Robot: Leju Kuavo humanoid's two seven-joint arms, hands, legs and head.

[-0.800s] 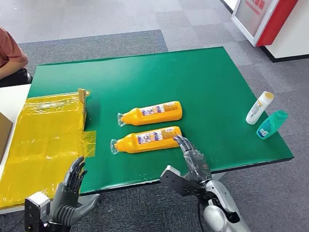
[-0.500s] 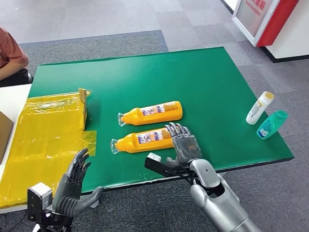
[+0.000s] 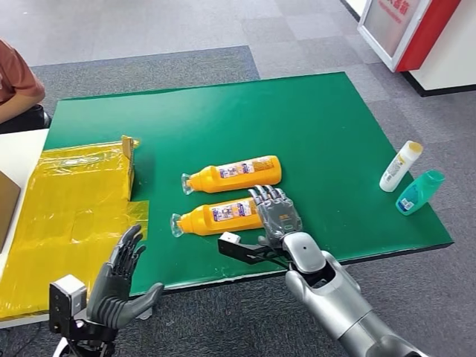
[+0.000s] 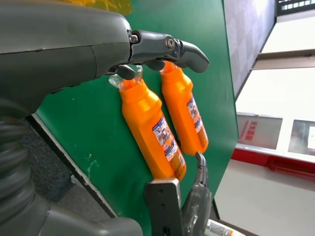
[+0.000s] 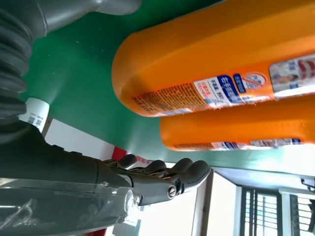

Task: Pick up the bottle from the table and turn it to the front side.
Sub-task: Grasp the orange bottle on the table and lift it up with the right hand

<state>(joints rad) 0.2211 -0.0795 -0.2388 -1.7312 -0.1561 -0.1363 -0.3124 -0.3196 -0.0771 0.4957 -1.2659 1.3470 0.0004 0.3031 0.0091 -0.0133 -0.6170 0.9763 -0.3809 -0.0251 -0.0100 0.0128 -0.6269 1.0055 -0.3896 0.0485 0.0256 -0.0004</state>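
— Right hand [image 3: 279,216] is over the base end of the nearer orange bottle [image 3: 224,215], fingers spread and arched above it, thumb out to the side. Nothing is in its grip yet; whether the fingertips touch the plastic I can't tell.

— And the bottle itself?

— Lying flat on the green table [image 3: 337,149], cap [image 3: 175,225] pointing to 9 o'clock, with a 2nd orange bottle [image 3: 236,173] just beside it toward 12 o'clock.

— How will it handle?

— I judge it a stiff plastic body, smooth, likely slippery on the glossy label [image 3: 228,211]. I'd wrap the broad middle, not the narrow neck. How full it is I can't see, so I'd expect some weight.

— Your other hand?

— Left hand [image 3: 120,279] hangs open at 7 o'clock, off the table edge, holding nothing. 2 small bottles [image 3: 410,178] stand at 3 o'clock; their contents don't show.
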